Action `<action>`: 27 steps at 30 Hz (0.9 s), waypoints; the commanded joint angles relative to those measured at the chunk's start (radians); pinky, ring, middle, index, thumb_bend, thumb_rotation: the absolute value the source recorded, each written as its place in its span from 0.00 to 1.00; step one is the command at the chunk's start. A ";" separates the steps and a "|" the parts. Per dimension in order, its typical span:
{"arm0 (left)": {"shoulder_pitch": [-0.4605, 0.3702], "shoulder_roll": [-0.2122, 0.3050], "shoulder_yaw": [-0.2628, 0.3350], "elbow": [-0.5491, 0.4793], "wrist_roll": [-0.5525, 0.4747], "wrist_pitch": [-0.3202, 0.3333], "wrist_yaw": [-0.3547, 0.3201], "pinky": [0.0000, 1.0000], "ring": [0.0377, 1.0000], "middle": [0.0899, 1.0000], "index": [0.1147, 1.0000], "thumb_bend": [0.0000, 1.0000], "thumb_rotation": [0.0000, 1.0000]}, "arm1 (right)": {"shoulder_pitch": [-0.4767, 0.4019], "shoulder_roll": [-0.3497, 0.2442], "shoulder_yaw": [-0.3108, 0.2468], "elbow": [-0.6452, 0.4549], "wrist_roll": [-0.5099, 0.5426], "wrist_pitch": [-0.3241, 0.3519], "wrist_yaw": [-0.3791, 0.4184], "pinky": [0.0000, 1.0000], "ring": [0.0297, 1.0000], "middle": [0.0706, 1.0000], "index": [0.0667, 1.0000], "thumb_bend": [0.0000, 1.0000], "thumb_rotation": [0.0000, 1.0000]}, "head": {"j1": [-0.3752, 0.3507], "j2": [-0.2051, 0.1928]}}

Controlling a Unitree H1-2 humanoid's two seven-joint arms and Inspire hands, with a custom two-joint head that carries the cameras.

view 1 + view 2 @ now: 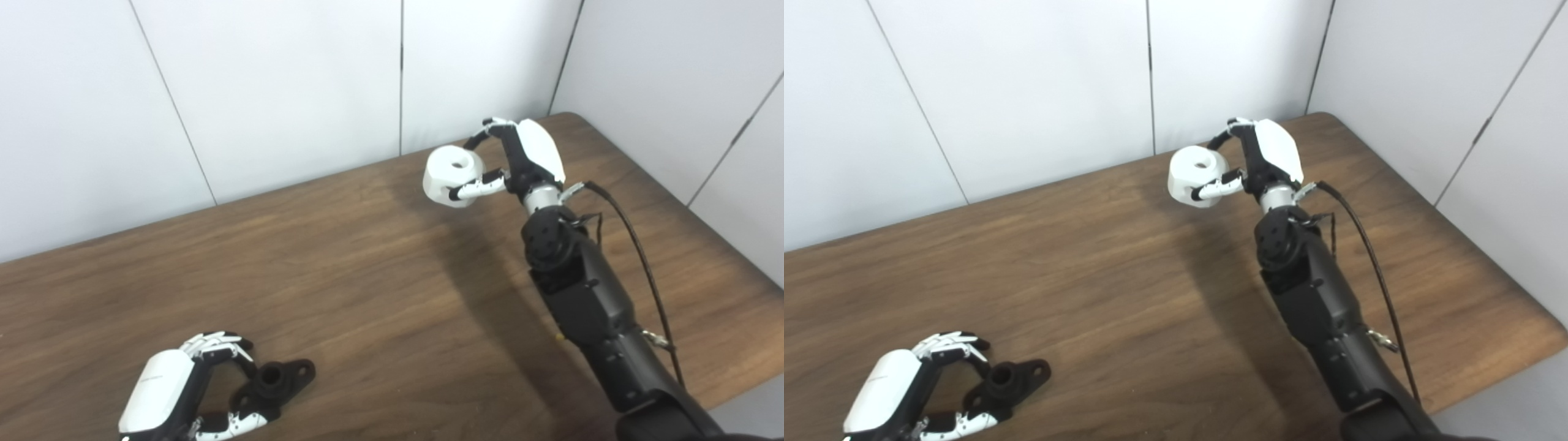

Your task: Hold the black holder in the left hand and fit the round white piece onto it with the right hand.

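Observation:
The black holder [278, 381], a flanged piece with a short upright tube, is held in my left hand over the wooden table [367, 294] near the front left. My left hand [184, 386] is curled around its near end, fingers above and thumb below, both touching it. My right hand [520, 162] is at the far side of the table, shut on the round white piece [452, 174]. That piece is a thick white ring with a centre hole facing up, pinched between fingers and thumb and held above the tabletop. The two hands are far apart.
White wall panels [275, 92] stand just behind the table's far edge and along its right side. The table's right edge [735, 257] runs close to my right forearm, and a black cable [643, 257] hangs along that arm.

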 commanded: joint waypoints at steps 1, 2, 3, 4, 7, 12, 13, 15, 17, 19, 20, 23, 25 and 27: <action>0.019 0.003 -0.023 0.013 0.018 0.016 -0.039 0.87 0.80 0.70 0.42 0.52 0.05 | -0.018 -0.023 0.005 -0.088 -0.027 -0.002 0.062 0.88 0.91 0.84 0.45 0.52 0.15 | 0.009 0.004; 0.020 0.002 -0.024 0.015 0.018 0.014 -0.036 0.87 0.80 0.70 0.42 0.52 0.05 | -0.016 -0.021 0.004 -0.111 -0.036 -0.001 0.088 0.88 0.91 0.84 0.45 0.52 0.15 | 0.013 0.004; 0.020 0.000 -0.026 0.018 0.019 0.012 -0.032 0.87 0.80 0.70 0.42 0.52 0.05 | -0.015 -0.019 0.007 -0.142 -0.057 0.000 0.128 0.88 0.91 0.84 0.45 0.52 0.15 | 0.033 0.011; 0.021 -0.003 -0.029 0.019 0.023 0.012 -0.030 0.87 0.80 0.70 0.42 0.52 0.05 | -0.014 -0.020 0.011 -0.167 -0.075 0.000 0.160 0.89 0.91 0.83 0.45 0.53 0.15 | 0.050 0.014; 0.024 -0.012 -0.038 0.012 0.035 0.025 -0.031 0.87 0.80 0.71 0.42 0.52 0.05 | -0.013 -0.016 0.016 -0.226 -0.092 0.000 0.240 0.86 0.88 0.82 0.45 0.53 0.15 | 0.093 0.025; 0.030 -0.027 -0.046 0.005 0.057 0.037 -0.034 0.88 0.80 0.71 0.42 0.52 0.05 | -0.015 0.005 0.032 -0.315 -0.075 0.000 0.344 0.81 0.88 0.82 0.45 0.53 0.14 | 0.112 0.049; 0.030 -0.028 -0.047 0.003 0.058 0.041 -0.039 0.89 0.81 0.71 0.42 0.52 0.05 | -0.014 0.010 0.038 -0.333 -0.074 0.000 0.361 0.80 0.88 0.82 0.45 0.53 0.14 | 0.115 0.054; 0.029 -0.030 -0.049 -0.002 0.060 0.048 -0.044 0.90 0.82 0.72 0.42 0.52 0.05 | -0.015 0.018 0.051 -0.362 -0.078 0.000 0.396 0.80 0.88 0.81 0.45 0.53 0.14 | 0.125 0.063; 0.029 -0.033 -0.054 -0.006 0.064 0.053 -0.043 0.90 0.82 0.72 0.42 0.52 0.05 | -0.017 0.031 0.063 -0.389 -0.094 0.000 0.437 0.82 0.87 0.81 0.45 0.53 0.14 | 0.145 0.075; 0.030 -0.040 -0.063 -0.008 0.075 0.056 -0.036 0.89 0.81 0.72 0.42 0.52 0.05 | -0.018 0.048 0.089 -0.420 -0.112 0.000 0.469 0.82 0.86 0.81 0.44 0.53 0.14 | 0.181 0.087; 0.031 -0.042 -0.066 -0.009 0.080 0.059 -0.034 0.89 0.81 0.72 0.42 0.52 0.05 | -0.019 0.053 0.098 -0.431 -0.117 -0.001 0.480 0.81 0.86 0.81 0.44 0.53 0.14 | 0.181 0.087; 0.035 -0.057 -0.076 -0.021 0.097 0.075 -0.038 0.89 0.82 0.72 0.42 0.52 0.05 | -0.016 0.059 0.114 -0.463 -0.114 -0.002 0.515 0.81 0.85 0.81 0.44 0.53 0.14 | 0.225 0.101; 0.037 -0.067 -0.086 -0.033 0.112 0.095 -0.047 0.89 0.82 0.72 0.42 0.52 0.05 | -0.008 0.069 0.113 -0.490 -0.110 -0.001 0.542 0.85 0.86 0.81 0.44 0.53 0.14 | 0.258 0.112; 0.039 -0.076 -0.096 -0.037 0.120 0.106 -0.046 0.89 0.82 0.73 0.42 0.52 0.05 | 0.000 0.083 0.108 -0.514 -0.114 0.000 0.572 0.90 0.87 0.82 0.44 0.53 0.14 | 0.273 0.117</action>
